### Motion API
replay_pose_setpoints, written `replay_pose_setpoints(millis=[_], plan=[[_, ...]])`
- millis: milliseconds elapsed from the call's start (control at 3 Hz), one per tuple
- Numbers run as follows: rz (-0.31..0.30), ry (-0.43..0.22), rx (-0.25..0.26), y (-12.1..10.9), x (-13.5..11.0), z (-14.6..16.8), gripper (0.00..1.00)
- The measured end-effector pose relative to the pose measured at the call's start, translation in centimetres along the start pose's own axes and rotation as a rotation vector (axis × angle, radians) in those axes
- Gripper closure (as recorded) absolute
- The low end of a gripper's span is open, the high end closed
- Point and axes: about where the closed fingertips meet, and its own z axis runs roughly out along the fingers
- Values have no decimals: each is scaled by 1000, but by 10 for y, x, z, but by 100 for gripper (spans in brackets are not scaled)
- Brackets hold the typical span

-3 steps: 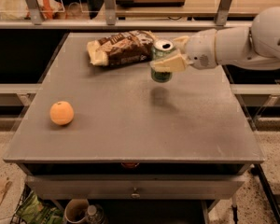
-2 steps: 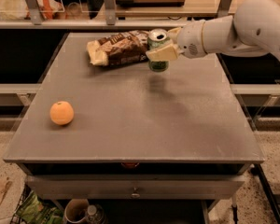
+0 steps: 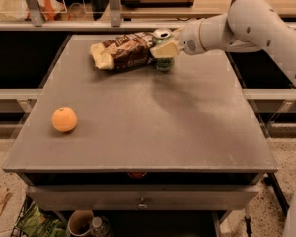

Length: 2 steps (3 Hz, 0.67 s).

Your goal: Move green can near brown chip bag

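Now the jaws are clamped on the green can (image 3: 162,34), one pale finger (image 3: 164,49) lying across its front. The gripper (image 3: 163,51) has carried it left and toward the back of the table (image 3: 153,132) since a second ago. It was out over open grey surface then. It's now upright, just beside the right end of the brown chip bag (image 3: 122,51), maybe touching it. Whether its base is down on the tabletop, I cannot tell. The wrist points left and the white forearm (image 3: 212,32) runs nearly level, with the elbow raised at the right. The orange (image 3: 64,119) sits unmoved, well apart at front left.
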Motion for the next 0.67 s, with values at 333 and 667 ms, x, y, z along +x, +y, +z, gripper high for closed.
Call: replay_pose_setpoints(millis=[333,667], plan=[[67,19,15,-5,10,10,100],[70,20,11,-3,10,13,82]])
